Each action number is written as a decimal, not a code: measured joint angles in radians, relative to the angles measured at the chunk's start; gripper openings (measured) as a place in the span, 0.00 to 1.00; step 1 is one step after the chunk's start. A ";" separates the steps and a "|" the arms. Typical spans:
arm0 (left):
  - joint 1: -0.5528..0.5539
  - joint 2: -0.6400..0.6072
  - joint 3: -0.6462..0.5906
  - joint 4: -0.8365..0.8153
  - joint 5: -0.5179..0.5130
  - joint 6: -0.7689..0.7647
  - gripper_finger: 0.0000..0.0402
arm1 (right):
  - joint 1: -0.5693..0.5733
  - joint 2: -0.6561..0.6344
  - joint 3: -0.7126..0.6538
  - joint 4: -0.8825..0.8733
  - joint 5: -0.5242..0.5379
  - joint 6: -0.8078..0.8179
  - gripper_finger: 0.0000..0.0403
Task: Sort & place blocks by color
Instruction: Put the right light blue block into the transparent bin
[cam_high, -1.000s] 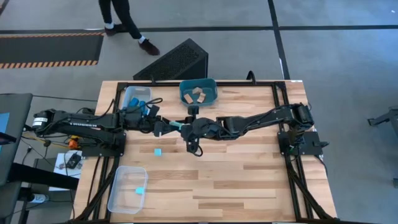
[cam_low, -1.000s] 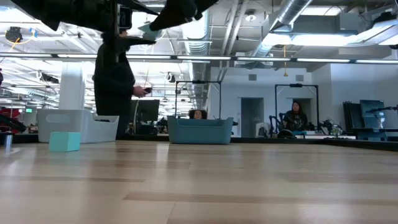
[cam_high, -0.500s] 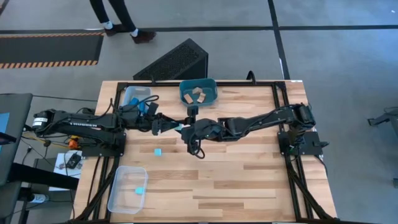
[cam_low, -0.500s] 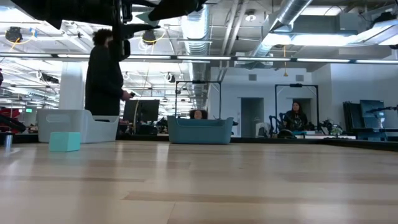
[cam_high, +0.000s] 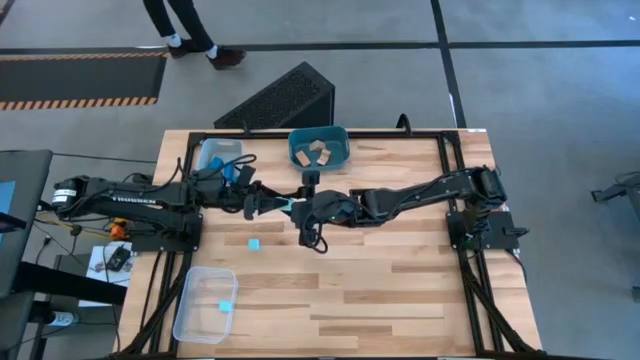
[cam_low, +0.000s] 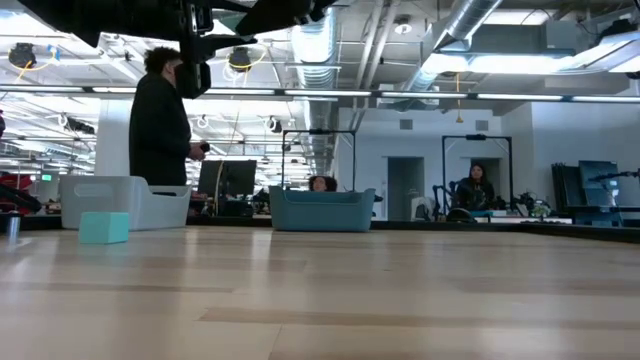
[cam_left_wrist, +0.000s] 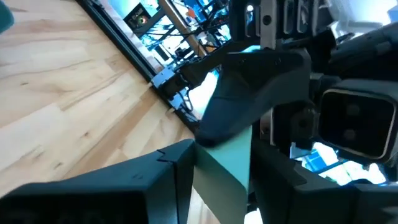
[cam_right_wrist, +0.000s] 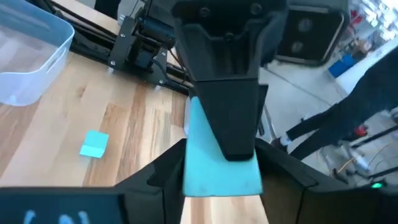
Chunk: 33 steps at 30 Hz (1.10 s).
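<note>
A pale cyan block (cam_high: 288, 203) is held in the air over the table's middle, between both grippers. My left gripper (cam_high: 279, 203) reaches in from the left and my right gripper (cam_high: 298, 205) from the right, and both are shut on this block. Another pale cyan block (cam_high: 254, 243) lies flat on the table just nearer. It also shows in the low view (cam_low: 104, 227) and the right wrist view (cam_right_wrist: 94, 144). Tan wooden blocks (cam_high: 315, 152) lie in the teal tub. Darker blue blocks (cam_high: 232, 170) lie in the far clear tray. My left gripper (cam_left_wrist: 221, 171) pinches the cyan block's lower part (cam_left_wrist: 214, 177) between its two fingers, coming level from the table's left. The block is lifted clear of the table. My right gripper (cam_right_wrist: 221, 167) pinches the block's end (cam_right_wrist: 205, 171) between its two fingers, level from the table's right. A finger of the left gripper (cam_right_wrist: 230, 106) lies over the block's face.
The teal tub (cam_high: 340, 150) stands at the far edge, and a clear tray (cam_high: 212, 150) sits at the far left. A second clear tray (cam_high: 195, 310) at the near left holds one cyan block (cam_high: 226, 306). Bare wood stretches to the right and near side. A person (cam_low: 160, 125) stands behind the table.
My left gripper has stayed close to my right gripper with the cyan block between them. Both arms have risen slightly in the low view. The person behind the table has shifted slightly to the left.
</note>
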 joint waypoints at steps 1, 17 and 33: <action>0.000 0.000 0.001 -0.009 -0.001 0.011 0.26 | 0.000 0.000 0.000 -0.004 0.000 0.018 0.48; -0.022 -0.194 -0.001 -0.667 -0.064 0.113 0.23 | -0.055 -0.153 -0.001 -0.221 0.018 0.358 0.50; -0.388 -0.231 0.175 -1.122 -0.157 -0.025 0.23 | -0.167 -0.016 0.000 -0.256 -0.250 0.580 0.50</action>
